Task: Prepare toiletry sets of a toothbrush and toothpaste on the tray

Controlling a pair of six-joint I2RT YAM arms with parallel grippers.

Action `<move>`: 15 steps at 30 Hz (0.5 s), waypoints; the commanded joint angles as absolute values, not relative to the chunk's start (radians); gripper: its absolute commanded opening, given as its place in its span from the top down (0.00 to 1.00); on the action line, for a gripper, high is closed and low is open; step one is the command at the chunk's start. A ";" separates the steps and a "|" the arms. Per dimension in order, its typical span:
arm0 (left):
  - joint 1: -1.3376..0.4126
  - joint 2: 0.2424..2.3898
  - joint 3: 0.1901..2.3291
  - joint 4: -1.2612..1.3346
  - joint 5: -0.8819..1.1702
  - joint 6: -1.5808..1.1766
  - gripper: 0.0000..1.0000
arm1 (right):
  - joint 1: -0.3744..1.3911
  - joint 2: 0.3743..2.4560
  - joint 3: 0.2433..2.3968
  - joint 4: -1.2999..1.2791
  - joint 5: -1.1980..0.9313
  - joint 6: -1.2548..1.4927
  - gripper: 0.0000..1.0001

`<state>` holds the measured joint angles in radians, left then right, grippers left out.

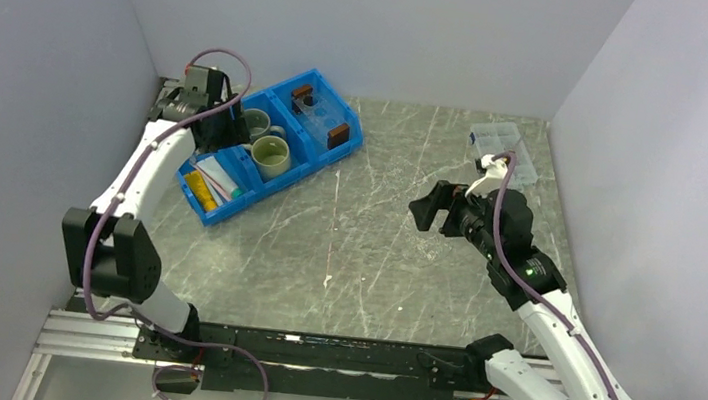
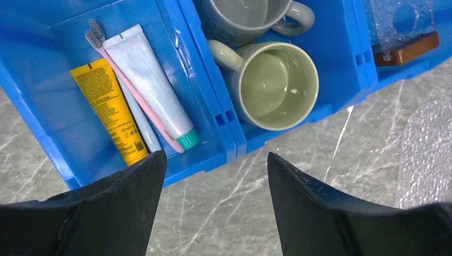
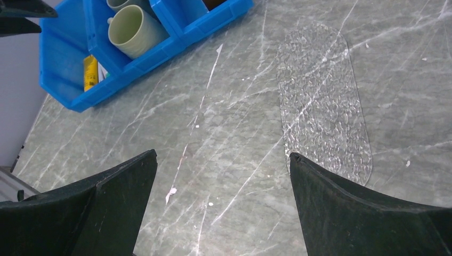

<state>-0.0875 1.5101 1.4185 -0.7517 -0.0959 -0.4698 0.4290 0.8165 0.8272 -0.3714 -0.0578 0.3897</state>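
The toothpaste (image 2: 152, 80), a white tube with a teal cap, lies in the left compartment of the blue bin (image 2: 197, 160). A pink toothbrush (image 2: 133, 93) rests along it, and a pale blue toothbrush (image 2: 141, 122) lies beside that. The clear tray (image 1: 337, 136) with brown block handles sits in the bin's right compartment; one end of the tray (image 2: 408, 48) shows in the left wrist view. My left gripper (image 2: 216, 157) hovers open over the bin's near wall, nothing between its fingers. My right gripper (image 3: 223, 154) hangs open over bare table, far from the bin.
A yellow tube (image 2: 109, 106) lies next to the brushes. Two pale green mugs (image 2: 277, 85) fill the middle compartment. A clear bubbled oval sheet (image 3: 322, 101) lies flat on the marble table. A clear lidded compartment box (image 1: 507, 149) stands at the back right.
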 commanded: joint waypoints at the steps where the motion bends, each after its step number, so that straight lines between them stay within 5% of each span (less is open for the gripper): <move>1: -0.069 1.571 1.511 -0.797 -0.083 -0.505 0.25 | 0.431 0.784 0.814 -0.359 -0.077 0.394 0.04; 15: -0.037 1.766 1.609 -0.838 -0.078 -0.528 0.24 | 0.432 0.745 0.783 -0.371 -0.082 0.389 0.04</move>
